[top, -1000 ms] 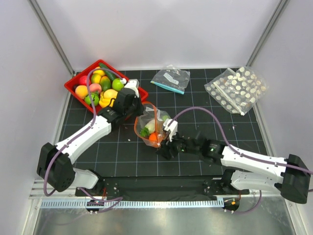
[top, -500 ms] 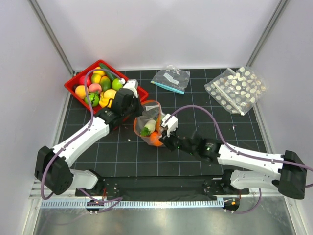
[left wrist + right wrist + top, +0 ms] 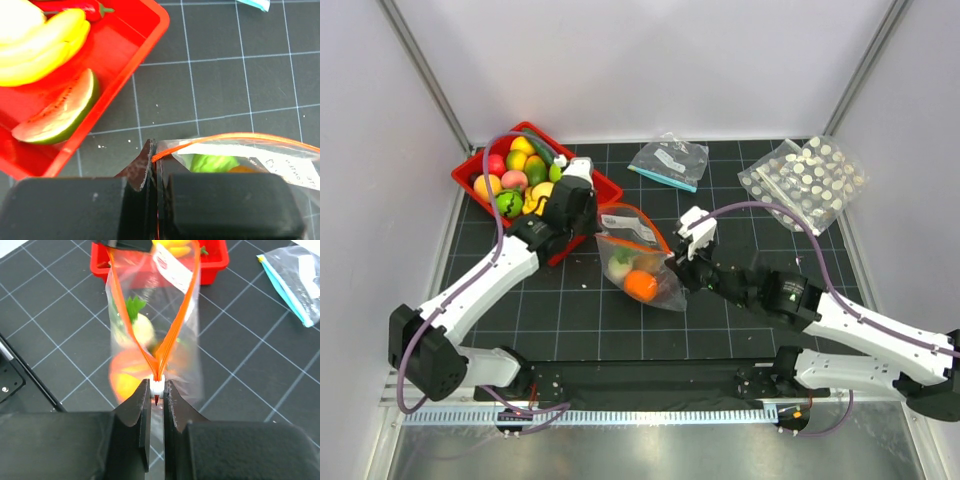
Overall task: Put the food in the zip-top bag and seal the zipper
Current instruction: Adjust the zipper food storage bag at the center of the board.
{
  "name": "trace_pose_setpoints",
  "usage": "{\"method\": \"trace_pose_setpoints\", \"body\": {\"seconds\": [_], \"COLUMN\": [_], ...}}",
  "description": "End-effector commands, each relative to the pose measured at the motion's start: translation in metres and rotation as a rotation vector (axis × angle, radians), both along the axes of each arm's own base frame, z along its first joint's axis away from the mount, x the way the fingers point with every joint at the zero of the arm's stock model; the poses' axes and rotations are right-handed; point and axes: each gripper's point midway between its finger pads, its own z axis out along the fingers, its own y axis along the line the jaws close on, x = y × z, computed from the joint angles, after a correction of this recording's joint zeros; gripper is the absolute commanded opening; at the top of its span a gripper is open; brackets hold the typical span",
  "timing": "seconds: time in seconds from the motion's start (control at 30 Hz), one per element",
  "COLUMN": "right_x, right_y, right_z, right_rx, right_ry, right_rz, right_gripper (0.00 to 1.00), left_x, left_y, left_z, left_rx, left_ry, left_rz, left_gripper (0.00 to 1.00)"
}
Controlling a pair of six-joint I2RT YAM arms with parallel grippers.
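The zip-top bag [image 3: 642, 268] lies mid-table, stretched between both grippers, with its orange-red zipper [image 3: 638, 228] parted in a narrow V. Inside it are food pieces: an orange [image 3: 641, 285], a white radish-like piece [image 3: 141, 328] and a green piece [image 3: 207, 162]. My left gripper [image 3: 593, 219] is shut on the bag's left corner [image 3: 154, 156]. My right gripper [image 3: 157, 390] is shut on the small white slider [image 3: 157, 385] at the zipper's other end. More food [image 3: 520, 178] fills the red tray [image 3: 605, 187].
A clear bag with a teal strip [image 3: 669, 161] lies behind, and a white-dotted bag [image 3: 803, 182] sits at the back right. In the left wrist view the red tray [image 3: 125, 55] holds bananas [image 3: 45, 42] and a watermelon slice [image 3: 60, 116].
My right gripper has shut on the slider and moved right and back, pulling the bag's mouth out flat. My left gripper, still holding its corner, has shifted slightly left.
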Motion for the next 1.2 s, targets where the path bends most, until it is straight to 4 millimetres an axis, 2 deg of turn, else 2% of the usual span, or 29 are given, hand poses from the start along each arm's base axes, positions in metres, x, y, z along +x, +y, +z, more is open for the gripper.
{"method": "trace_pose_setpoints", "body": {"seconds": [0.0,0.17,0.3,0.47,0.53,0.57,0.6,0.7,0.77,0.9,1.03,1.17], "right_x": [0.002,-0.004,-0.020,-0.030,-0.029,-0.029,-0.029,-0.024,-0.021,-0.022,-0.028,-0.033], "right_y": [-0.013,-0.011,-0.009,-0.012,-0.013,-0.013,-0.014,-0.013,-0.013,-0.010,-0.005,-0.008], "right_z": [0.011,-0.010,-0.025,-0.042,-0.042,-0.041,-0.039,-0.034,-0.032,-0.030,-0.019,-0.004], "right_rx": [-0.057,-0.138,-0.161,-0.215,-0.216,-0.212,-0.207,-0.202,-0.214,-0.219,-0.152,-0.103], "right_ry": [-0.001,0.091,0.177,0.242,0.237,0.234,0.229,0.199,0.172,0.155,0.135,0.105], "right_rz": [-0.044,-0.028,0.027,0.047,0.040,0.039,0.039,0.038,0.044,0.076,0.123,0.144], "right_gripper": [0.01,0.01,0.01,0.01,0.01,0.01,0.01,0.01,0.01,0.01,0.01,0.01], "left_x": [0.000,-0.005,-0.011,-0.014,-0.014,-0.016,-0.017,-0.023,-0.029,-0.041,-0.040,-0.053], "left_y": [0.024,0.046,0.058,0.051,0.047,0.047,0.045,0.042,0.034,0.008,-0.002,-0.030], "left_z": [0.038,0.056,0.062,0.055,0.051,0.050,0.050,0.056,0.068,0.086,0.109,0.130], "left_rx": [0.048,0.108,0.139,0.115,0.105,0.106,0.099,0.082,0.038,-0.030,-0.021,-0.054], "left_ry": [-0.086,-0.119,-0.129,-0.107,-0.094,-0.091,-0.088,-0.106,-0.134,-0.183,-0.253,-0.344], "left_rz": [0.063,0.125,0.150,0.118,0.103,0.096,0.083,0.042,-0.022,-0.199,-0.299,-0.510], "left_gripper": [0.00,0.02,0.03,0.04,0.18,0.40,0.51,0.71,0.77,0.97,0.99,0.99]}}
